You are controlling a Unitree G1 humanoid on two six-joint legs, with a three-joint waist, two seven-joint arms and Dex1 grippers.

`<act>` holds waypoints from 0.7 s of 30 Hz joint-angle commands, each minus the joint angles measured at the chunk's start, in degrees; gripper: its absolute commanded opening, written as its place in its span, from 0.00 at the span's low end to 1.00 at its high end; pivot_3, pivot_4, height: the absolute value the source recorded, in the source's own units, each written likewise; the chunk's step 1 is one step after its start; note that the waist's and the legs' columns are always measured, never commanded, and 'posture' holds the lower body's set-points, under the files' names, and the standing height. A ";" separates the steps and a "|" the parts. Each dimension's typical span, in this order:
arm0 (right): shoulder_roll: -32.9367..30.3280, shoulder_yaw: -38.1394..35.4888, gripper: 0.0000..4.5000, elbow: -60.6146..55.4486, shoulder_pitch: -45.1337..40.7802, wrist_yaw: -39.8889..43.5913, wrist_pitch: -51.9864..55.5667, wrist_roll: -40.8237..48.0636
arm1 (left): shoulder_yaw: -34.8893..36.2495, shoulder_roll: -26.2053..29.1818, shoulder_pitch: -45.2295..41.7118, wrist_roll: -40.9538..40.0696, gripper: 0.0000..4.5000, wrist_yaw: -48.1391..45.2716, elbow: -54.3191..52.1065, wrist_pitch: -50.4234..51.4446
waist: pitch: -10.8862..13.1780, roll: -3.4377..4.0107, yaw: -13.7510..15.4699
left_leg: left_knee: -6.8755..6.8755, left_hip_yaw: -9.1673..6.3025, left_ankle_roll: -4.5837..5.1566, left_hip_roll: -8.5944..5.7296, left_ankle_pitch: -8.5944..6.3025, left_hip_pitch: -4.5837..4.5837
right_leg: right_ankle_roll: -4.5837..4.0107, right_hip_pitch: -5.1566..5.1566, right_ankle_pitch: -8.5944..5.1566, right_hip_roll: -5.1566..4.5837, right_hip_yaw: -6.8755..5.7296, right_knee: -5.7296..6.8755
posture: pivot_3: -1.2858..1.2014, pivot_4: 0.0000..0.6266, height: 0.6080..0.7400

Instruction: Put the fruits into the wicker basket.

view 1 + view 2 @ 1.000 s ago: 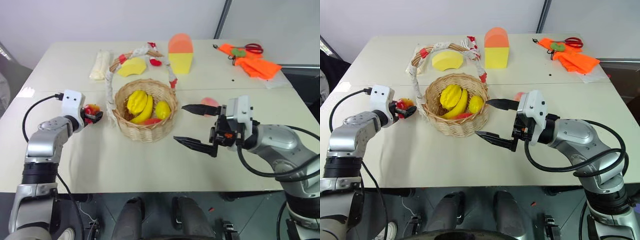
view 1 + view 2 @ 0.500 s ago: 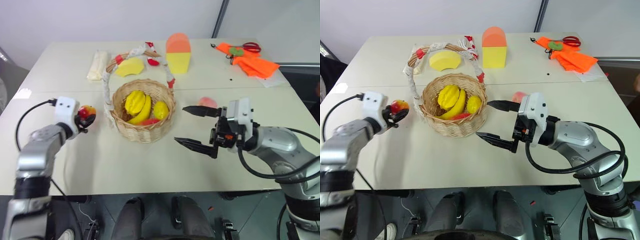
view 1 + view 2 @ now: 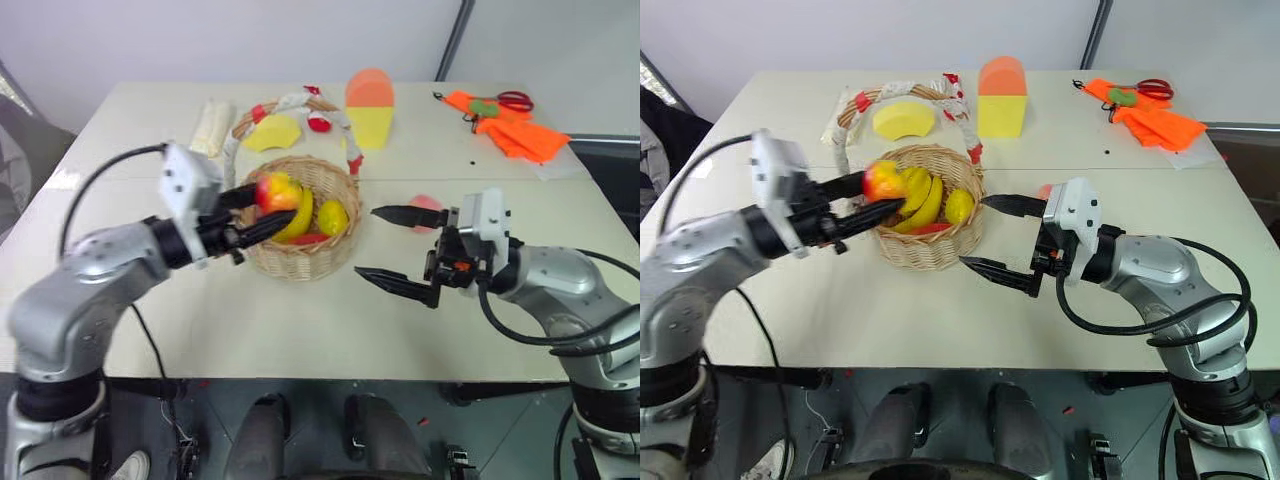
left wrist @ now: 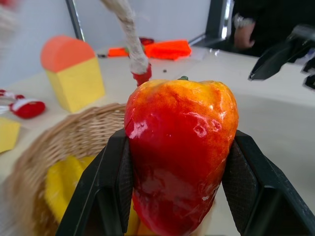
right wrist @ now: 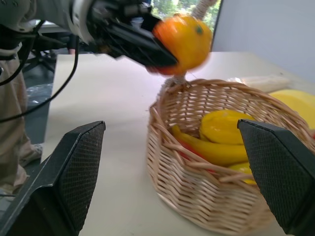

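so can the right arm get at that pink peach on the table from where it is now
Probably yes. The peach lies on the table just beyond the right gripper, whose fingers stand wide open and hold nothing. Nothing lies between them; the wicker basket sits off to the side.

The wicker basket [image 3: 300, 235] mouth is partly filled by yellow toy fruit [image 3: 330, 217], and its tall wrapped handle [image 3: 290, 105] arches over the far rim. The left rim is crossed by the left pincer [image 3: 262, 208] clamped on the red mango [image 3: 275, 190]. Bare worktop [image 3: 300, 330] is left open in front. Beside the basket, the spread right pincer [image 3: 395, 250] stands before the peach [image 3: 425, 210].
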 commanded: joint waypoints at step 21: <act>12.92 1.03 1.00 43.88 -17.22 -22.99 -5.17 -25.90 | 5.67 2.54 13.50 -4.29 0.99 -8.73 -5.75 -6.80 | 0.02 0.00 -0.30 | 0.01 0.08 -0.03 0.10 0.03 -0.07 | -0.06 -0.22 0.05 0.10 0.09 0.20 | 0.52 0.24 0.98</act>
